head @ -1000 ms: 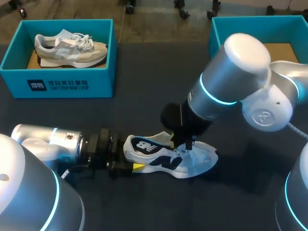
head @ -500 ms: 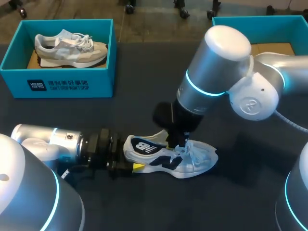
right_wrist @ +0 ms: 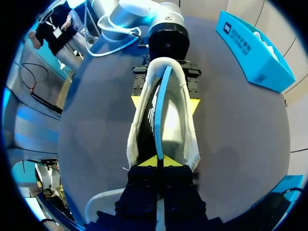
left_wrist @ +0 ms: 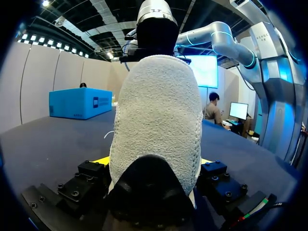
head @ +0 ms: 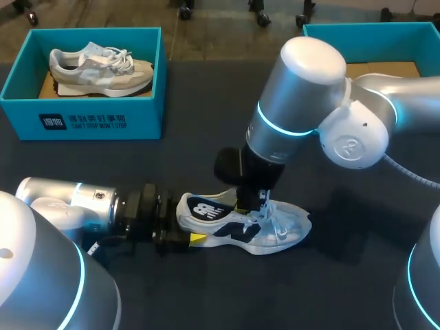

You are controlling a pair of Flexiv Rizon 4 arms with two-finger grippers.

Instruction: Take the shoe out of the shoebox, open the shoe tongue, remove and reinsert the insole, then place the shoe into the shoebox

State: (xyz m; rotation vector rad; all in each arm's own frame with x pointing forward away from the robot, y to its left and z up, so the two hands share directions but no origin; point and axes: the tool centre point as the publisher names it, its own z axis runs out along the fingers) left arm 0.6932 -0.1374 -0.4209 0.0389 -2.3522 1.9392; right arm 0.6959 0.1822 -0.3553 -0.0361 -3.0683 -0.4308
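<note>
The shoe (head: pixel 247 223) lies on its sole on the dark surface (head: pixel 206 151). Its long axis runs straight out from my left gripper (right_wrist: pixel 166 103): heel at that gripper, toe pointing away from it and past my right gripper (right_wrist: pixel 157 162). The left gripper is clamped on the heel, one yellow tip on each side, so that arm is the anchor and the nearer one to the heel end.

My right gripper comes down from above onto the shoe's open mouth, by the laces. Its tips are pinched together on the insole (right_wrist: pixel 160 115). From there the insole runs on edge as a thin blue strip toward the heel, along the same line as the shoe. The shoe's collar stands just beside it on both sides.

I judge the insole only partly out, raised where my right gripper pinches it and its heel end still inside. The next pull should go up and away from the left gripper, along the shoe's length, while the left holds the heel down.

The open shoebox (head: pixel 371 31) lies well beyond my right gripper, on the side away from the left one.
</note>
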